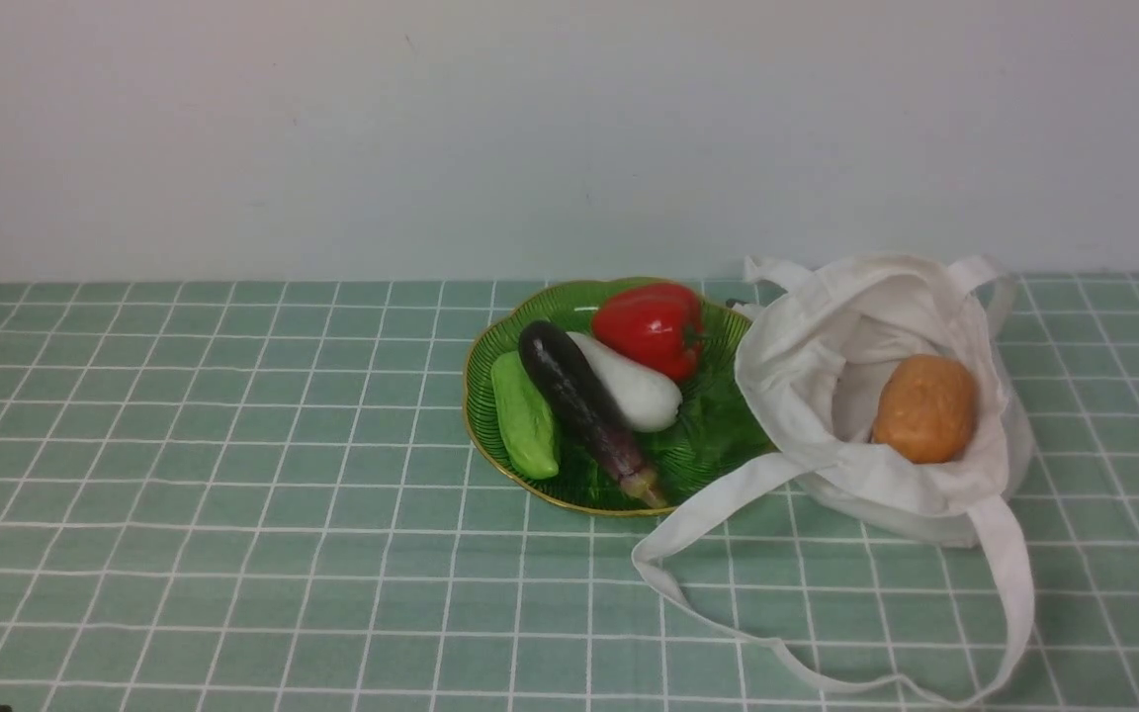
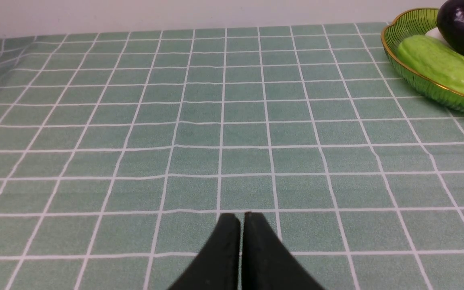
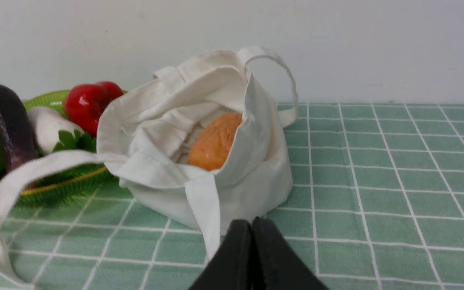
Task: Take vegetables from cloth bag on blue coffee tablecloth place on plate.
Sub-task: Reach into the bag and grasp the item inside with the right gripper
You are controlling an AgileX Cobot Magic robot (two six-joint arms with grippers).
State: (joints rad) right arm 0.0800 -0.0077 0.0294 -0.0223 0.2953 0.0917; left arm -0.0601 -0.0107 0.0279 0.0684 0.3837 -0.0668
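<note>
We see our right gripper (image 3: 251, 224) with jaws pressed together, holding nothing; just beyond them the potato (image 3: 214, 141) sits inside the open white cloth bag (image 3: 252, 189), beside the green plate (image 3: 67, 188). Our left gripper (image 2: 242, 219), jaws likewise closed and empty, hangs over the checked tablecloth (image 2: 199, 121)

Bag (image 1: 797, 376) mouth gapes upward, potato (image 1: 924, 408) bare inside — reachable from above. One looped strap trails across the cloth (image 1: 233, 445) in front. Plate (image 1: 500, 341) sits against the bag's left, its floor crowded — pepper (image 1: 649, 326), eggplants (image 1: 579, 396), gourd (image 1: 525, 415). Left of it, cloth lies open.
</note>
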